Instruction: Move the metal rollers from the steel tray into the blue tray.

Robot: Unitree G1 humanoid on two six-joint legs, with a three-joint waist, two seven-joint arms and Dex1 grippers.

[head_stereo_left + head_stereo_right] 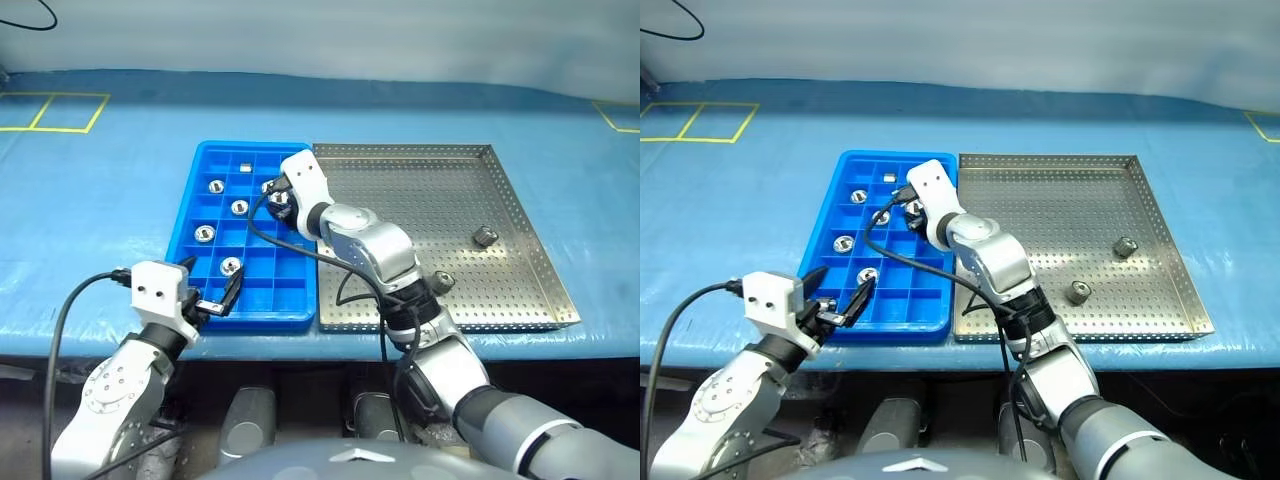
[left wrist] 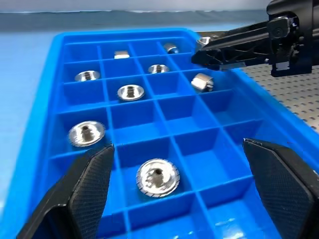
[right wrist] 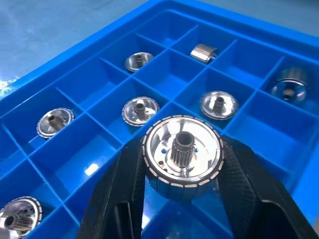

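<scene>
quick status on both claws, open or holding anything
left claw: open, holding nothing, at the blue tray
right claw: shut on a metal roller, over the blue tray

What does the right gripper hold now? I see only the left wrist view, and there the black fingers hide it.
Observer: The right gripper is shut on a metal roller, shiny, with a toothed hub in the middle.
Operator: Where is it above, please?
Observer: Above the blue tray, over the compartments near the edge that lies beside the steel tray.
Operator: Are rollers left in the steel tray?
Observer: Yes, two: one near its right rim, one closer to the front edge.
Operator: And my left gripper?
Observer: The left gripper is open and empty, at the near edge of the blue tray.
</scene>
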